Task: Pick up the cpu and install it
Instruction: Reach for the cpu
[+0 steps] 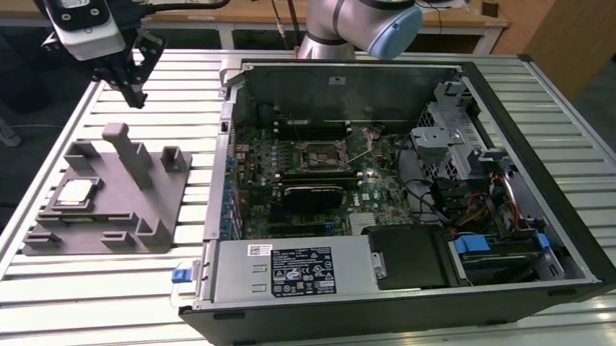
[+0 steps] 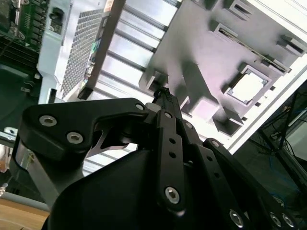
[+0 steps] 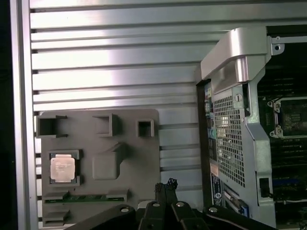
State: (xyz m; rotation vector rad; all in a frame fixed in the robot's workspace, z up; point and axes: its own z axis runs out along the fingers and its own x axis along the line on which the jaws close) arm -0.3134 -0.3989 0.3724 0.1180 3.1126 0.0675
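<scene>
Your claw (image 1: 135, 98) hangs over the far part of the slatted desk (image 1: 97, 295), at the exterior view's left. Its fingers are drawn together to a narrow point and grip nothing. The cpu (image 1: 75, 193) lies flat, silver top up, in a square pocket of the grey fixture (image 1: 144, 216) on the desk, nearer than the claw and well apart from it. In both wrist views the chip sits in that same pocket beyond the fingertips. At the exterior view's right, the open computer case (image 1: 405, 313) lies beside the fixture, with the motherboard's cpu socket (image 1: 321, 155) exposed near its middle.
</scene>
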